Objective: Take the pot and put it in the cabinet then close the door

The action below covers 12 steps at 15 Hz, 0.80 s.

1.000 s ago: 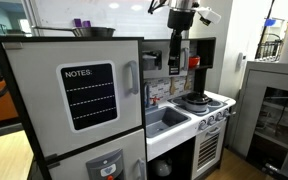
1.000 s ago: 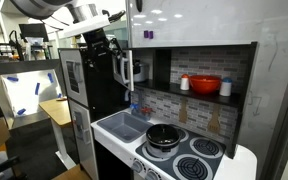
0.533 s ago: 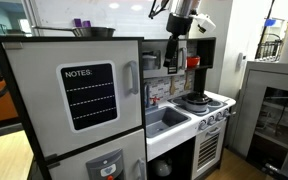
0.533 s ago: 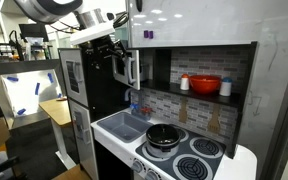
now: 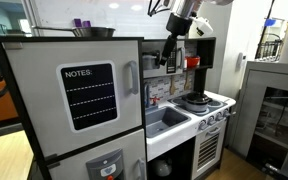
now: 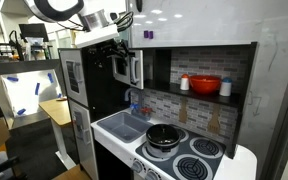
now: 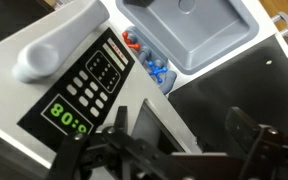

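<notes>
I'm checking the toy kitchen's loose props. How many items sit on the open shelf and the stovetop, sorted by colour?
Red: 1, the red bowl
White: 2, the small white containers either side of it
Dark: 1, the dark pan on a burner
Total: 4

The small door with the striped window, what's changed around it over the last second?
The pincer tilted and moved in toward the door, which seems to have swung slightly toward the cabinet. The pincer holds nothing, and its jaws stand open. The sink, the dark pan and the red bowl stayed put.
</notes>
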Tool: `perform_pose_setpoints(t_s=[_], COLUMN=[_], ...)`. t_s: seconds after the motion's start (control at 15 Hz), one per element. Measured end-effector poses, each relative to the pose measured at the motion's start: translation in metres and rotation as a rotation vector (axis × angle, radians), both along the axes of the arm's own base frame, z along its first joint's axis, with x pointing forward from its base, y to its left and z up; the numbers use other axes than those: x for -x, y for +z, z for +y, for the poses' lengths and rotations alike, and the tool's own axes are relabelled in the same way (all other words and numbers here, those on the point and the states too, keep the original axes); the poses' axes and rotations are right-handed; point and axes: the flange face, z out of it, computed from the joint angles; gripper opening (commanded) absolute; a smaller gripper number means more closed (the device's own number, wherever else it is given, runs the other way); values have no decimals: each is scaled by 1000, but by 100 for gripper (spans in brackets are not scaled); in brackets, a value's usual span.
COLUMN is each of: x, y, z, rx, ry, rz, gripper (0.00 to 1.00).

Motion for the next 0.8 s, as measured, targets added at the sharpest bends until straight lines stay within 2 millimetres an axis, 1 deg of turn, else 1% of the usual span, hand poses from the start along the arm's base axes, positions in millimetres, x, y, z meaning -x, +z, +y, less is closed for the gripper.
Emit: perform_pose_setpoints(t_s=[0.47, 0.8], x=[0, 1], y=[2, 4], z=[-16, -23], rx=[-63, -129], ry=[8, 11], rz=[-54, -109], gripper=[100, 100])
